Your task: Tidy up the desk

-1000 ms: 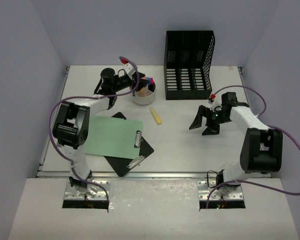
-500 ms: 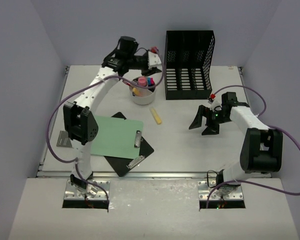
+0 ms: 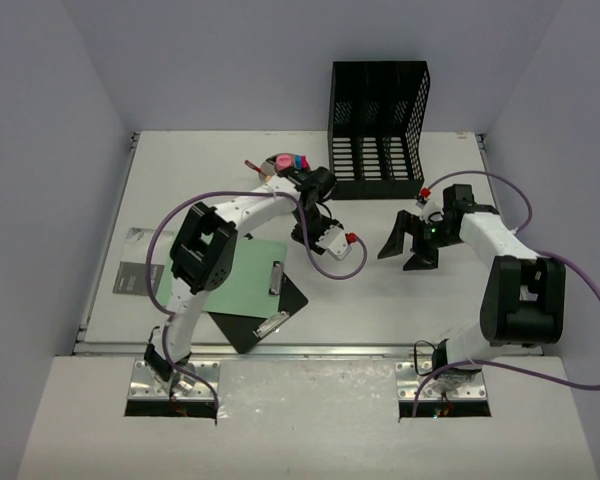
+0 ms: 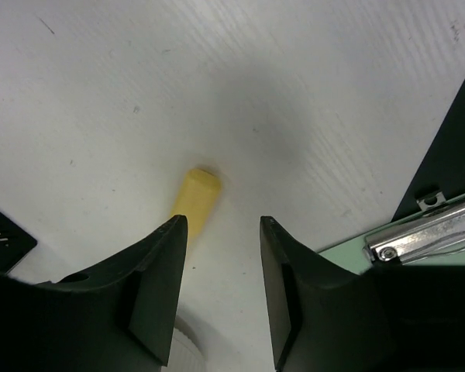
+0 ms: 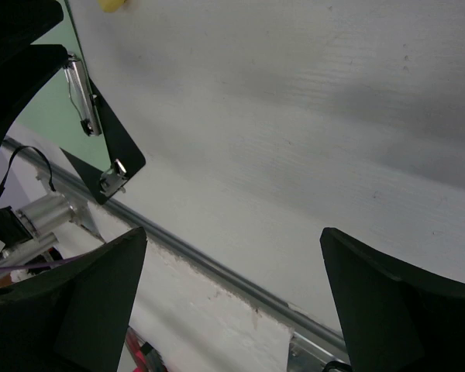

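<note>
The white desk (image 3: pixel 380 290) carries a green clipboard (image 3: pixel 230 272) lying on a black clipboard (image 3: pixel 265 318). A short yellow marker (image 4: pixel 198 198) lies on the desk just ahead of my left gripper (image 4: pixel 221 225), beside the left fingertip. The left gripper (image 3: pixel 310 232) is open and empty, low over the desk, and hides the marker in the top view. My right gripper (image 3: pixel 410 245) hangs wide open and empty over bare desk at the right. In the right wrist view (image 5: pixel 232 236) it faces the silver rail (image 5: pixel 217 267).
A black mesh file rack (image 3: pixel 378 130) stands at the back. A white cup (image 3: pixel 285 165) with pink and blue pens sits left of it, partly behind my left arm. A grey sheet (image 3: pixel 132 278) lies at the left edge. The clipboard's metal clip (image 4: pixel 426 240) is close left of my left gripper.
My left arm has swung from above the cup at the back down and right to the yellow marker. The grey sheet at the left edge has come into view. The right arm has not moved.
</note>
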Robot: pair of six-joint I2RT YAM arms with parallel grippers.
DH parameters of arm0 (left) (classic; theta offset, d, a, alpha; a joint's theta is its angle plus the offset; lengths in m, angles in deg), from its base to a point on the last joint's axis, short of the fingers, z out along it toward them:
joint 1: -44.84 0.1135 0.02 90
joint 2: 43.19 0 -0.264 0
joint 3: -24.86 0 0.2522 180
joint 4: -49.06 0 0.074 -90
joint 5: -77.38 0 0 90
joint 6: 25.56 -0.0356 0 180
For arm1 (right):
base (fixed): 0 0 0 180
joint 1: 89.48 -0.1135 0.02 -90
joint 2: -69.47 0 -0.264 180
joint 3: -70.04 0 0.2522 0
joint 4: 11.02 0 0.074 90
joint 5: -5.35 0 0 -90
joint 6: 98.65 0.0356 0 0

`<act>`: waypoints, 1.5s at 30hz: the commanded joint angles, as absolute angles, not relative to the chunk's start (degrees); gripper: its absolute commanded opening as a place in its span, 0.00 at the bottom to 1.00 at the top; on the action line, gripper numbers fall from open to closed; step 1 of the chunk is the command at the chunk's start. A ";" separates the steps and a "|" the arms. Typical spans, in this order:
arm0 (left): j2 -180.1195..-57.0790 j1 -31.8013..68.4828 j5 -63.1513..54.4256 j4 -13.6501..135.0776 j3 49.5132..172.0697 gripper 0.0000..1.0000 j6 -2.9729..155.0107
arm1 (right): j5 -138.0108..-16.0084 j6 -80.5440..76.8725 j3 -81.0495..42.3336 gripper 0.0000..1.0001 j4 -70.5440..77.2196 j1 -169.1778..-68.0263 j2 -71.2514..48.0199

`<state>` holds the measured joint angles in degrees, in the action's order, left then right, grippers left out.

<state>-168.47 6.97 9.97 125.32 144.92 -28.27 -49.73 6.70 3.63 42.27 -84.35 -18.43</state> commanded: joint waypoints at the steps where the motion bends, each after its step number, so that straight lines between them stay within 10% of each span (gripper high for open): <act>1: -169.22 6.43 6.63 123.82 146.28 0.41 -33.56 | -48.44 6.03 2.22 0.93 41.68 -84.11 -18.51; 29: -171.34 2.30 -2.34 116.69 137.76 0.40 -43.31 | -48.62 4.45 4.07 0.93 41.59 -84.03 -18.07; 45: -152.01 2.04 15.92 106.24 130.56 0.03 -29.72 | -47.38 6.03 3.02 0.93 42.82 -84.03 -16.84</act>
